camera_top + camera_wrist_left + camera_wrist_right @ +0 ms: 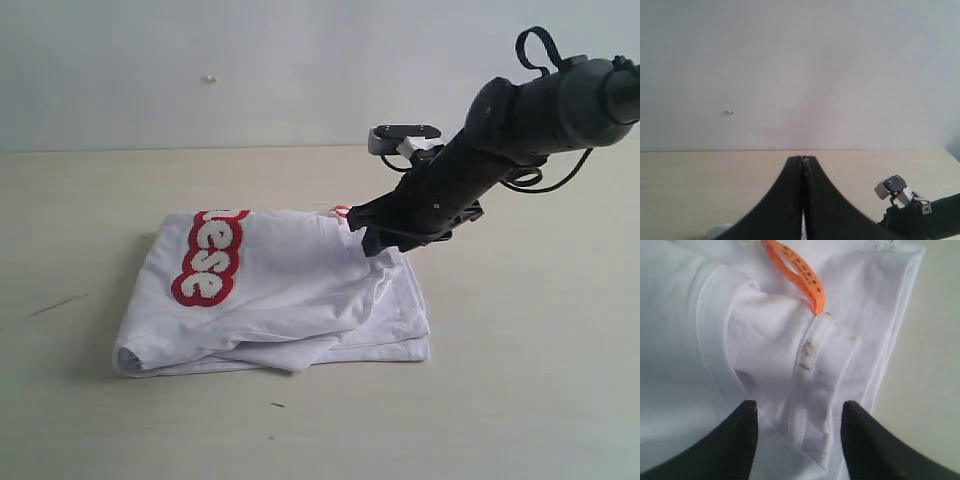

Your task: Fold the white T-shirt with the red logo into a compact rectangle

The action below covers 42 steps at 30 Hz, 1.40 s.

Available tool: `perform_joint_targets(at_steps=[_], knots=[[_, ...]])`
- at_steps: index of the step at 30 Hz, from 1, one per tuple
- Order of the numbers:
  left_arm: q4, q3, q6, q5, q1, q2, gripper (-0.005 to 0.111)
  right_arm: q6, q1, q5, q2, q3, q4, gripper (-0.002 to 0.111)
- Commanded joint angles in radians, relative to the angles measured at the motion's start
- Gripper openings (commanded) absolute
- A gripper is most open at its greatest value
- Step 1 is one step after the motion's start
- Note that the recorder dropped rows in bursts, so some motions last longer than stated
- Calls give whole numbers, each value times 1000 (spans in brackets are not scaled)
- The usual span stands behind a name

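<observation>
The white T-shirt (290, 290) lies folded on the tan table (520, 400), with red-outlined letters (208, 258) on its left part. My right gripper (372, 240) hangs open at the shirt's far right corner, just above the cloth. In the right wrist view its fingers (742, 432) straddle the ribbed neck hem (815, 360), and the orange neck tag (802, 275) lies beyond it. My left gripper (801, 159) is shut with nothing in it, held above the table and facing the wall; it does not show in the exterior view.
A pale wall (250, 70) backs the table. The right arm (520, 120) slants down from the upper right. A small dark mark (277, 405) lies on the table before the shirt.
</observation>
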Motion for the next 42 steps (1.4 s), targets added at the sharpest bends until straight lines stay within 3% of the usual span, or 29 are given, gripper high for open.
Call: perform_joint_targets(at_steps=[1,12,14,20,27,32,37,42], knots=[[0,0,3,-3,1,-5,0,-21,-6,-6,28,-6,17,50],[0,0,3,-9,1,-5,0,-129,-6,-17,73,-6,147,47],[0,0,3,-11,1,-5,0,-154,-6,-14,73,-6,154,40],[0,0,5,-13,1,-5,0,-213,-6,-9,70,-19,133,0],[0,0,12,-19,1,-3,0,-189,-6,41,14,-96,32,0],[2,0,17,-27,1,-3,0,-60,-6,18,-76,-117,-130,0],[2,0,16,-31,1,-3,0,122,-6,-72,-131,-118,-382,0],[2,0,16,-28,1,-3,0,110,-6,-166,-96,-118,-438,2]])
